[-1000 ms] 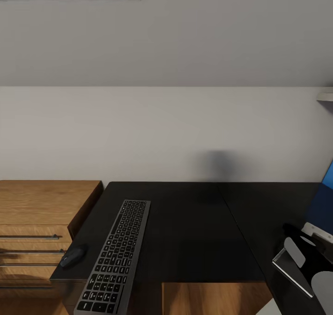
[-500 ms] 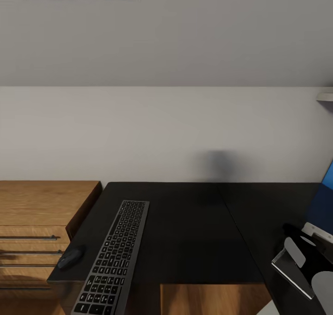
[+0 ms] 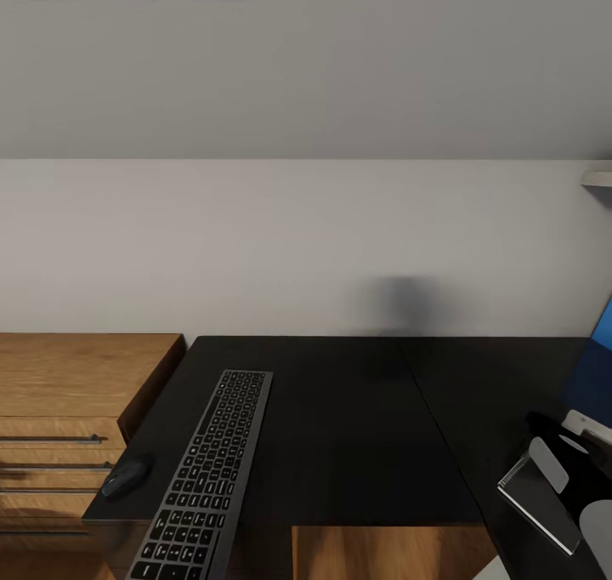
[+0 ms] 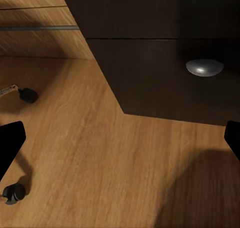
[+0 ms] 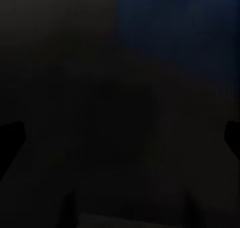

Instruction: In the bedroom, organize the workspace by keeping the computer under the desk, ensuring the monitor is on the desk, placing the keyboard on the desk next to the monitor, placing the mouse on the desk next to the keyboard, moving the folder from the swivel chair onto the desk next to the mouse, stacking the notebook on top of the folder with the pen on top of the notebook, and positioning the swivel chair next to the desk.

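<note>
The keyboard (image 3: 208, 474) lies on the left part of the glossy black desk (image 3: 348, 427), running toward the near edge. The small dark mouse (image 3: 127, 475) sits left of it, right at the desk's corner. A flat grey notebook (image 3: 531, 497) rests on the desk's right wing, beside my right arm (image 3: 595, 520). My right gripper (image 5: 120, 138) is open over a dark surface with a blue sheen. My left gripper (image 4: 120, 143) is open, low over the wooden floor before a black drawer with a silver knob (image 4: 204, 66). Two black casters (image 4: 27, 94) stand on the floor.
A wooden dresser (image 3: 81, 376) with bar handles stands against the desk's left side. A bright blue surface (image 3: 605, 329) shows at the right edge, mirrored in the desk top; I cannot tell what it is. A plain pale wall (image 3: 306, 240) rises behind the desk.
The whole head view has drifted a little, so desk, keyboard and mouse sit slightly further left and lower. My right arm's grey link has edged slightly right.
</note>
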### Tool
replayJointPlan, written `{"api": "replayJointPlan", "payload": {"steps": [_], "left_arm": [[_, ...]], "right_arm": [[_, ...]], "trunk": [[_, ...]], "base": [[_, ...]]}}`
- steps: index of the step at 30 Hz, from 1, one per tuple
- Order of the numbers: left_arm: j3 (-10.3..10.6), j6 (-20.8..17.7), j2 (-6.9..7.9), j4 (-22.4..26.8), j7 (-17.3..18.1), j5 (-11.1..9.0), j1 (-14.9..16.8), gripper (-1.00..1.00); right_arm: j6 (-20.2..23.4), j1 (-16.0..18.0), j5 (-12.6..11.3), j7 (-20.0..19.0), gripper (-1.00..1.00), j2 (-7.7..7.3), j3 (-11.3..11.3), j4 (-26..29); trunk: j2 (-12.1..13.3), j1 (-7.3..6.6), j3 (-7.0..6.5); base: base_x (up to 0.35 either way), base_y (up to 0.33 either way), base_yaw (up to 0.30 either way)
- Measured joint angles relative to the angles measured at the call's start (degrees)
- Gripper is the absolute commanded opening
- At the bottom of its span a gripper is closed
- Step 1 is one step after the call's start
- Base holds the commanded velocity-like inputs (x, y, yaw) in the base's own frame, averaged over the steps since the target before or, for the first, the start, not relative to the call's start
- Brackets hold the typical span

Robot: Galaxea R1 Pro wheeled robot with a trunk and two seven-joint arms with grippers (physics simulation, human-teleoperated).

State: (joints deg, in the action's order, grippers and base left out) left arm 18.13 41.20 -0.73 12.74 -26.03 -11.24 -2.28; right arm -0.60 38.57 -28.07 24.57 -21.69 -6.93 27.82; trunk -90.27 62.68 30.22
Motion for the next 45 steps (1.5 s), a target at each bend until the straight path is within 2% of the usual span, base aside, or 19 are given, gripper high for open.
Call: {"api": "replayJointPlan", "payload": {"steps": [11, 17, 20, 25, 45], "left_arm": [[0.0, -0.08, 0.0, -0.06, 0.0, 0.0, 0.0, 1.0], [-0.02, -0.06, -0.01, -0.05, -0.01, 0.0, 0.0, 1.0], [-0.06, -0.02, -0.01, -0.06, -0.02, 0.0, 0.0, 1.0], [-0.08, 0.0, -0.01, -0.05, -0.02, 0.0, 0.0, 1.0], [0.0, 0.09, -0.01, -0.02, -0.02, 0.09, 0.0, 1.0]], "right_arm": [[0.93, 0.0, -0.33, 0.02, 1.0, -0.88, -1.19, -0.13], [5.33, 0.01, -0.59, -0.11, 1.0, -0.95, -2.18, -0.06], [8.89, 0.01, -0.54, -0.18, 1.0, -0.97, -3.53, 0.05], [11.14, 0.0, -0.51, -0.21, 1.0, -0.98, -4.2, 0.08], [12.38, 0.01, -0.46, -0.22, 1.0, -0.85, -4.31, 0.1]], "trunk": [[0.0, 0.0, 0.0], [0.0, 0.0, 0.0], [0.0, 0.0, 0.0], [0.0, 0.0, 0.0], [0.0, 0.0, 0.0]], "base": [[0.0, 0.0, 0.0], [0.0, 0.0, 0.0], [0.0, 0.0, 0.0], [0.0, 0.0, 0.0], [-0.04, 0.031, 0.0]]}}
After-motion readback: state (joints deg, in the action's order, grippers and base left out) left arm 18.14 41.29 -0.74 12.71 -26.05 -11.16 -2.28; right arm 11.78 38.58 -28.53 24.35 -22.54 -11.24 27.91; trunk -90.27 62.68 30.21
